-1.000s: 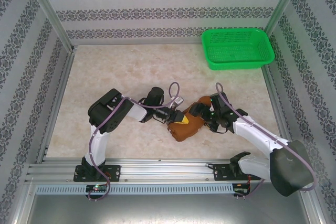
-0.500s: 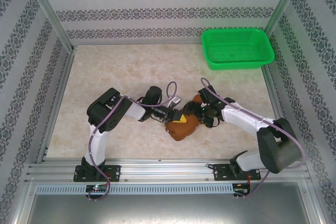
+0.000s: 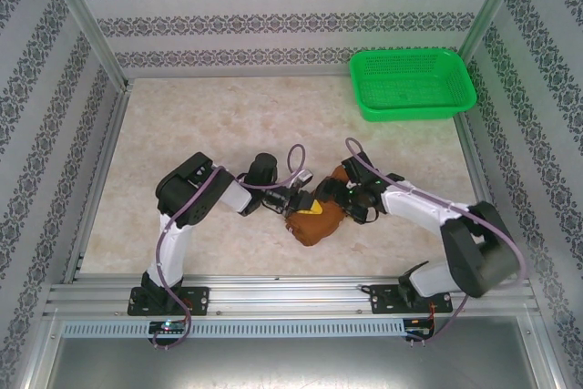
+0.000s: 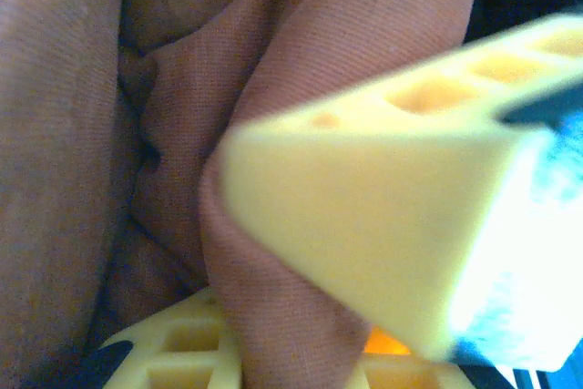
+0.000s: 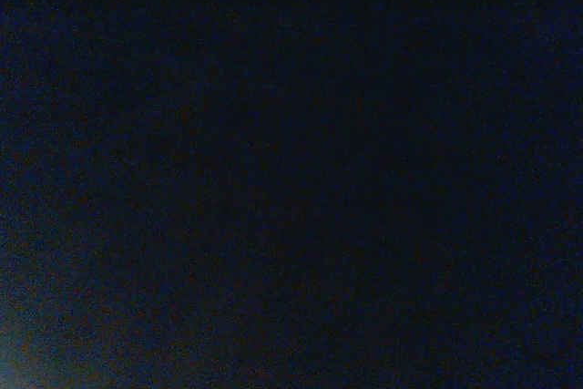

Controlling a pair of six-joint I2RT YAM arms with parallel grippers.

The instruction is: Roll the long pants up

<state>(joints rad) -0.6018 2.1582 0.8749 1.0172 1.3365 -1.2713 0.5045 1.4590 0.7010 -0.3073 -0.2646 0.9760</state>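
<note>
The long pants (image 3: 316, 221) lie as a tight rust-brown bundle on the table, between the two arms. My left gripper (image 3: 304, 202) presses into the bundle's left upper side. In the left wrist view its yellow fingers (image 4: 364, 225) pinch a fold of the brown cloth (image 4: 82, 134), so the gripper (image 4: 273, 316) is shut on the pants. My right gripper (image 3: 341, 194) sits low against the bundle's upper right edge. The right wrist view is black, and from above I cannot make out how its jaws stand.
A green plastic basket (image 3: 413, 84) stands at the back right corner, well away from the bundle. Patterned walls and metal posts enclose the beige table (image 3: 200, 125). A rail (image 3: 273, 296) runs along the near edge.
The right arm has shifted slightly left, its gripper still at the bundle's upper right side. The bundle has been pushed tighter. The left arm has hardly moved.
</note>
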